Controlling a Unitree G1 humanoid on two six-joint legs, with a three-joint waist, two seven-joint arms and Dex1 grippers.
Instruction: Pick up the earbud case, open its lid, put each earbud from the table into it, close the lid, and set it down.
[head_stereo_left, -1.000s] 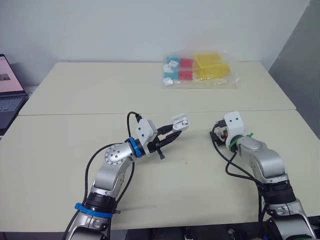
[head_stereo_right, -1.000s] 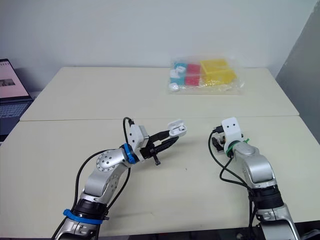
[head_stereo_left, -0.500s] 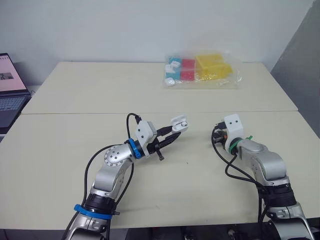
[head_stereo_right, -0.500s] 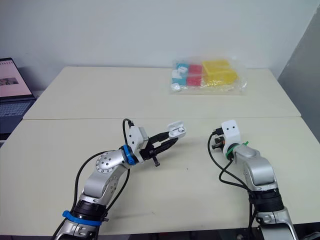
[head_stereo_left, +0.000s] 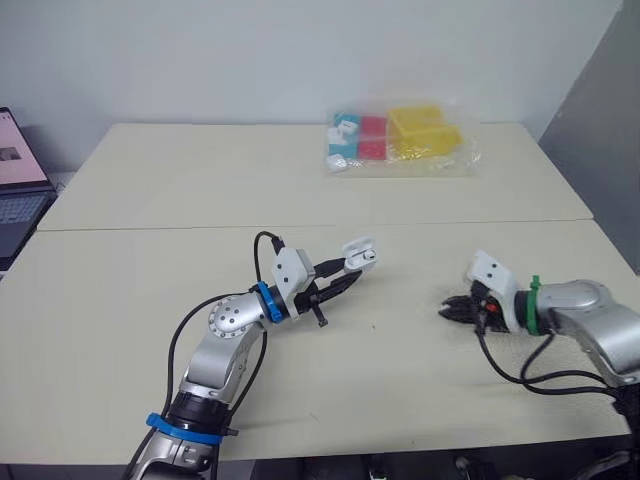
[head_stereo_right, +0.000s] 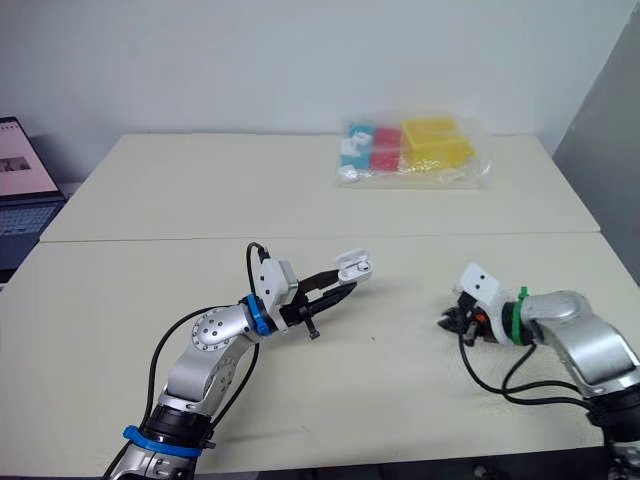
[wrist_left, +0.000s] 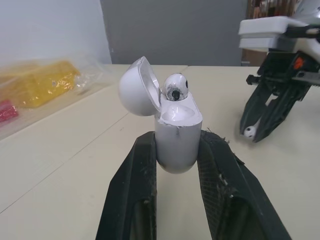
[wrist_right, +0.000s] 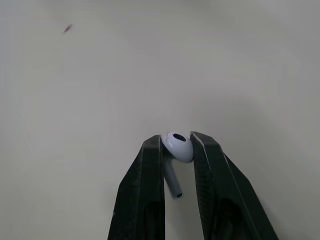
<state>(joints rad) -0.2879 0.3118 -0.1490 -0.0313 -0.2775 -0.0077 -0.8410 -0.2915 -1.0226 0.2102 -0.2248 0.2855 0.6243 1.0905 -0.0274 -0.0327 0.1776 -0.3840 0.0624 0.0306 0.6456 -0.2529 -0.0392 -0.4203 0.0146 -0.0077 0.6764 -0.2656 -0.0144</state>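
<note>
Left claw (head_stereo_left: 338, 277) clamped on the earbud case (wrist_left: 176, 131), held over mid-counter (head_stereo_left: 180, 180), lid open, one earbud (wrist_left: 174, 88) already seated. Right claw (head_stereo_left: 452, 309) pinches the second earbud (wrist_right: 178, 146), low toward the counter's right edge. I reckon what's left: seat it, close lid, set down.
</note>
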